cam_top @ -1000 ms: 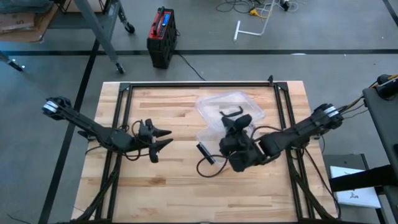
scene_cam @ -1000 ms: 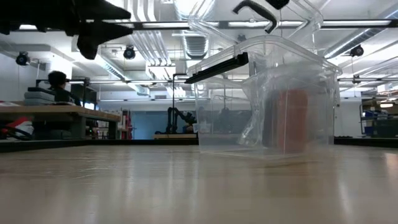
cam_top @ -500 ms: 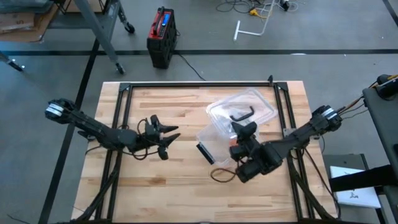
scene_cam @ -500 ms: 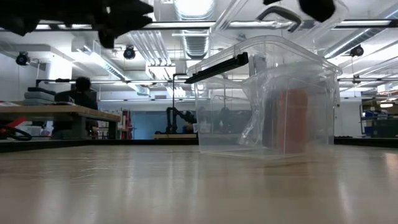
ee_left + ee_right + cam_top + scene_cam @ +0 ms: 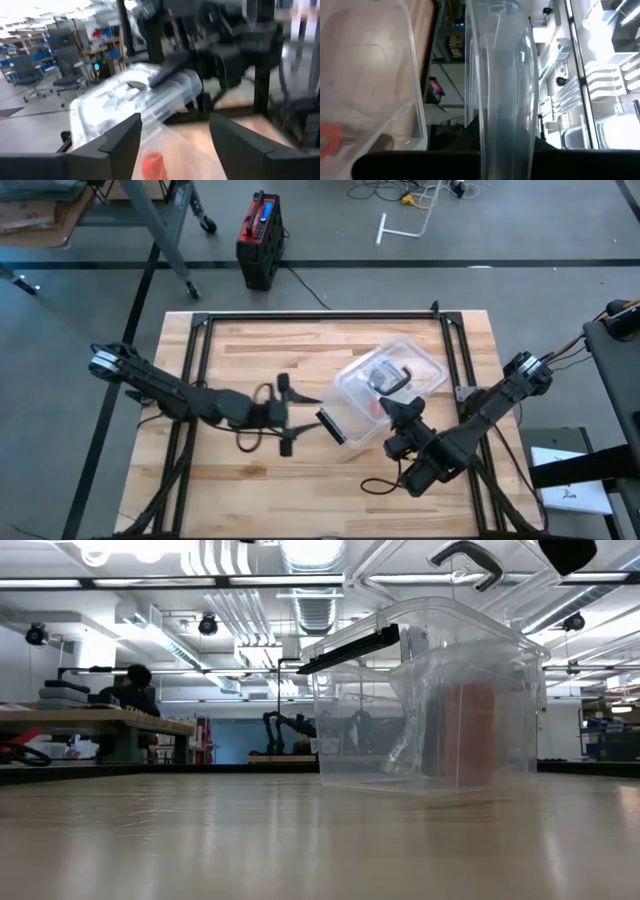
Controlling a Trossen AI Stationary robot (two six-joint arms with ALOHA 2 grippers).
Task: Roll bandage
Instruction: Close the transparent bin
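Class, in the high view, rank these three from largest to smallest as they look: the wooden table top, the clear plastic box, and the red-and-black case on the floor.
1. Wooden table top, largest by far.
2. Clear plastic box together with its lid.
3. Red-and-black case, smallest; it lies on the floor, farther from the camera, so the gap to the box is less sure.

bandage (image 5: 462, 732) in box (image 5: 350, 395) | box mid-table (image 5: 250, 340)

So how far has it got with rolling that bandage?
Early days. The right hand has lifted the clear lid off the clear box and holds it tilted above. The left hand, fingers apart, is at the box, where the orange-red bandage roll sits untouched. Taking it out and all the rolling remain.
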